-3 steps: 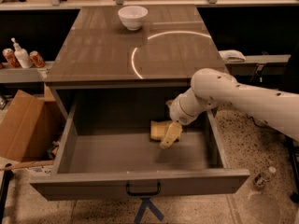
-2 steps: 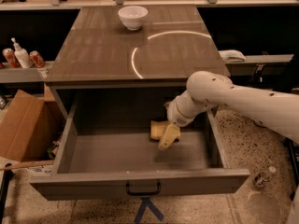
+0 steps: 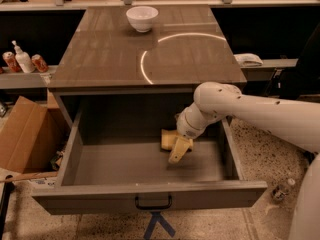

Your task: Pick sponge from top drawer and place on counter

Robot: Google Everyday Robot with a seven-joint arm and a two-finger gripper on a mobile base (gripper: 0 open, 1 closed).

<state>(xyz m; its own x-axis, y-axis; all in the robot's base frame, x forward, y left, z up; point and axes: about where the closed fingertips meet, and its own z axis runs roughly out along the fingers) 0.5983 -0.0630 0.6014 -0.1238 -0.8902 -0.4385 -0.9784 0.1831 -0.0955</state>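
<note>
The top drawer is pulled fully open below the counter. The pale-yellow sponge lies on the drawer floor, right of the middle and near the back. My gripper reaches down into the drawer from the right. It is at the sponge's right edge, touching or overlapping it. The white arm crosses over the drawer's right wall.
A white bowl stands at the far end of the counter. A pale shelf on the left holds cans and a bottle. A cardboard box sits on the floor left of the drawer. A white cloth lies on the right shelf.
The arm has shifted slightly left and the gripper has dropped a little lower by the sponge. The sponge has stayed in place.
</note>
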